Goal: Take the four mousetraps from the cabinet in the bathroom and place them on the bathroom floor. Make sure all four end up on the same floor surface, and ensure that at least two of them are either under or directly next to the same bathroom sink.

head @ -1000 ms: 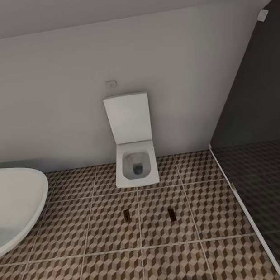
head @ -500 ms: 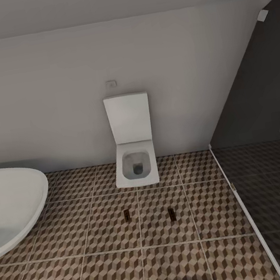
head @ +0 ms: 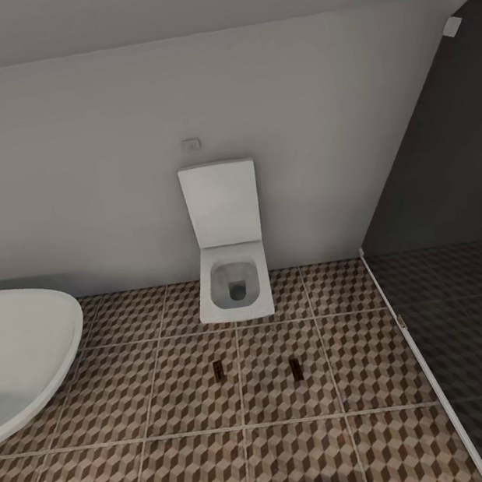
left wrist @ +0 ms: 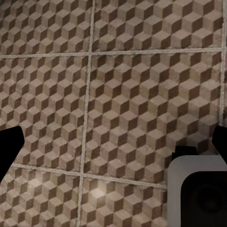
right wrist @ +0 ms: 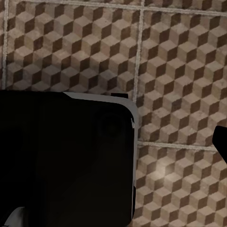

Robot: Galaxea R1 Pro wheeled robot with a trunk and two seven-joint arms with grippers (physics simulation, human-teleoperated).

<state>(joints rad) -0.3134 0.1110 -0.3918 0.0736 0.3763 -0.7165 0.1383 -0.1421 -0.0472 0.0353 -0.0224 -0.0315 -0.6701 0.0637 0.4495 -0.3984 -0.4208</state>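
Presently, contents as seen:

Bathroom floor point(head: 194, 470): large square tiles with a brown-and-beige cube print and light grout lines; runs from the back wall toward the camera, and shows under both wrist cameras.
Mousetraps: two small dark flat pieces lie on the tiles in front of the toilet, one point(head: 218, 368) toward the tub side, the other point(head: 296, 368) toward the dark-wall side; apart from each other, each flat on the floor. Too small to make out board, metal or red mark.
Toilet point(head: 233, 274): white, square-edged, lid up against the back wall, bowl open.
Bathtub point(head: 19, 351): white, curved rim, at the head view's left edge, well apart from both traps.
Wall plate point(head: 191, 145): small pale square above the toilet lid; no writing readable.
Dark panel point(head: 452, 180): grey, sloped, at the right, with a white floor strip along its foot.
Writing or brands: none legible anywhere.
Left gripper point(left wrist: 113, 146): black fingertips at opposite edges of the wrist view, spread wide, bare tile between them.
Right gripper: one black fingertip point(right wrist: 221, 142) at the frame edge; a large black body hides the rest, so I cannot tell how the jaws stand.
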